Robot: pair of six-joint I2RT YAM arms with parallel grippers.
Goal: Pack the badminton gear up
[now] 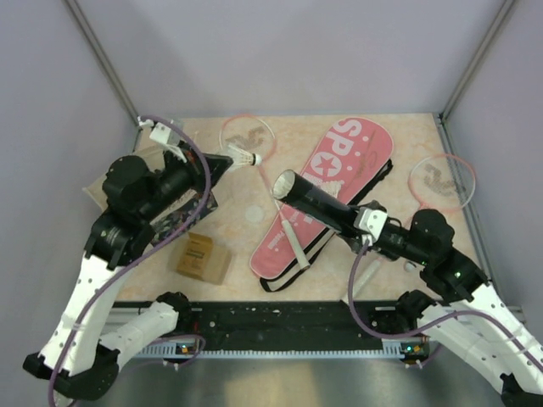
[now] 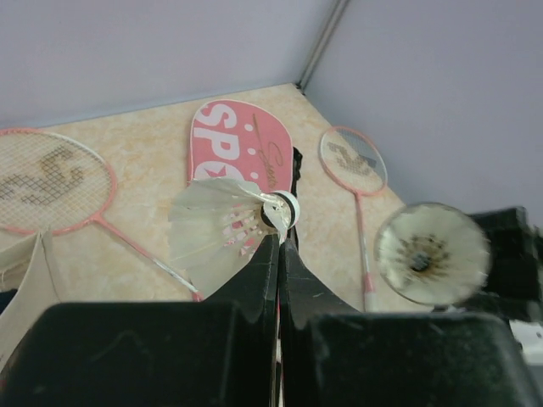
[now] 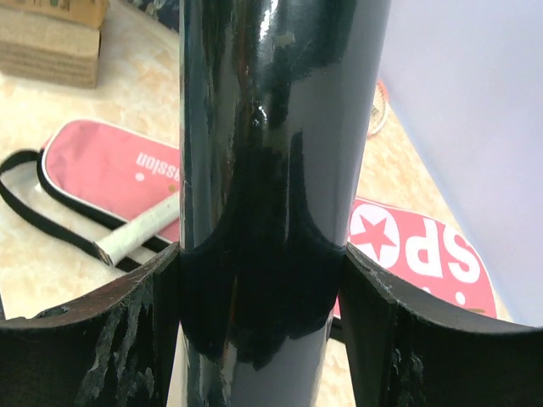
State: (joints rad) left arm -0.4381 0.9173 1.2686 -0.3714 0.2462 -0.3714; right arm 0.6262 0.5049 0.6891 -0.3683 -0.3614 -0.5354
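Note:
My left gripper [image 1: 231, 161] [image 2: 280, 242] is shut on the skirt of the white feather shuttlecock [image 1: 247, 158] [image 2: 221, 225] and holds it in the air. My right gripper [image 1: 363, 222] [image 3: 263, 254] is shut on the black tube [image 1: 318, 202] [image 3: 280, 127], whose open end [image 2: 433, 253] points toward the shuttlecock with a gap between them. The pink SPORT cover [image 1: 348, 174] [image 3: 424, 246] lies flat below the tube. One pink-rimmed racket [image 1: 248, 136] [image 2: 47, 178] lies at the back, its white handle [image 1: 293, 242] [image 3: 140, 229] on the cover. The other racket [image 1: 441, 181] [image 2: 352, 161] lies at the right.
A small brown cardboard box [image 1: 204, 257] [image 3: 51, 42] stands near the front left. A beige tote bag [image 1: 95, 185] [image 2: 21, 280] lies under my left arm. Grey walls close the table at the back and both sides.

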